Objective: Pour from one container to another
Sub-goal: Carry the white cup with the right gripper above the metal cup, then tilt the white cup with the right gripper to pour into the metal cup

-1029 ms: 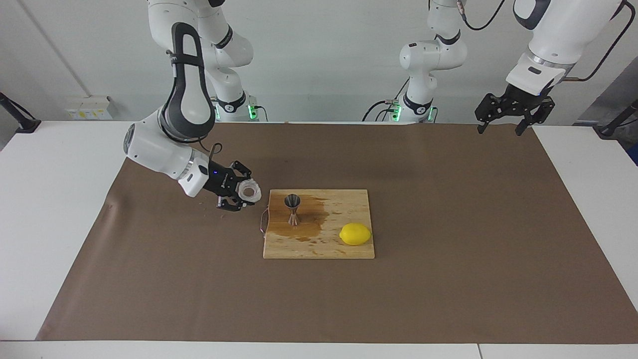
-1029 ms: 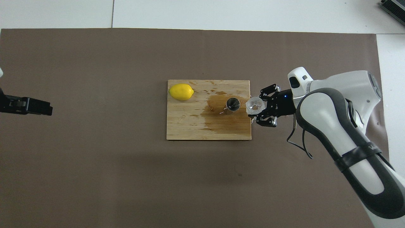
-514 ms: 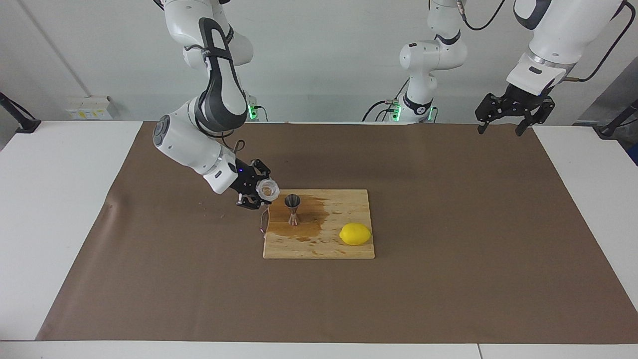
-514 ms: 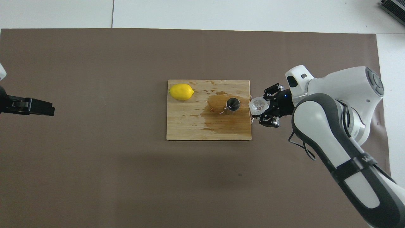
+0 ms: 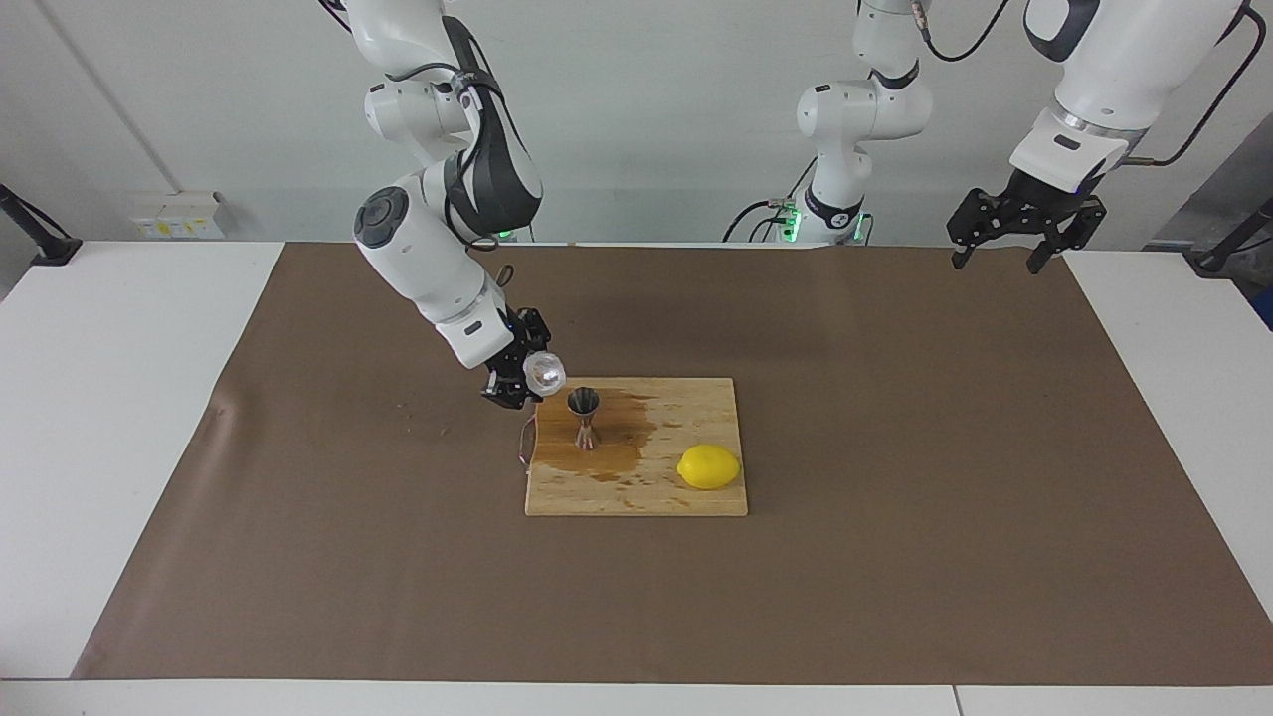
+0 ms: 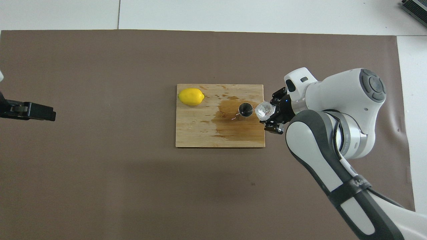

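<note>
Gripping the tilted glass jar (image 5: 544, 373), the right gripper (image 5: 527, 376) holds it over the cutting board's (image 5: 636, 492) edge, just beside the upright steel jigger (image 5: 584, 416) standing on a wet stain. The left gripper (image 5: 1016, 239), fingers spread and empty, waits above the mat.

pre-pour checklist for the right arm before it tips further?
1. Grip: right gripper shut on the glass jar: ok.
2. Jar tilted toward the jigger, beside its cup: ok.
3. Jar mouth over the jigger's cup: cannot tell.
4. Jigger upright on the cutting board: ok.
5. Board dry: not ok, wet stain around the jigger.
6. Left gripper waits over the mat, jaws open, apart from the lemon: ok.
</note>
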